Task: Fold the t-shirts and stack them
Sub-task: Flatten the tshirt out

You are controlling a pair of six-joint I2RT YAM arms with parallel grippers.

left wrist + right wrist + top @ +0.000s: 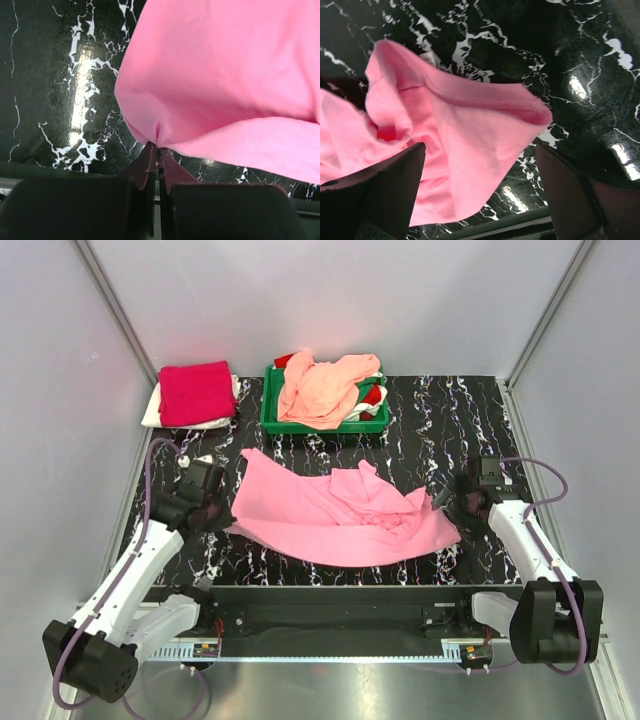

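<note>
The left end effector (158,150) is seen closed, both fingers pressed together on a pinch of the pink t-shirt (225,75), and a small pucker of fabric is gathered right at the tips. From that pinch the cloth is spread away toward 1 o'clock in the wrist view, and its near edge looks raised off the black marbled bench (440,430). In the top view this grip is placed at the shirt's 9 o'clock edge.

Over to the right end effector (480,150): its fingers are held wide apart and nothing is clamped. A hemmed, rounded fold of the same pink shirt is framed between them, bunched and creased toward 9 o'clock. Whether either finger is touching the cloth cannot be told. In the top view this end effector is found at the shirt's 3 o'clock tip.

The pink shirt itself is laid across the middle of the bench between the two arms, smoother on its 9 o'clock half and rumpled toward 3 o'clock.

Out at 12 o'clock, a peach t-shirt (320,388) is heaped in a green tray (268,412), with bits of red cloth (373,395) showing beneath it. At 10 o'clock, well apart from the pink shirt, a folded crimson t-shirt (196,392) is stacked on a white t-shirt (152,412).
</note>
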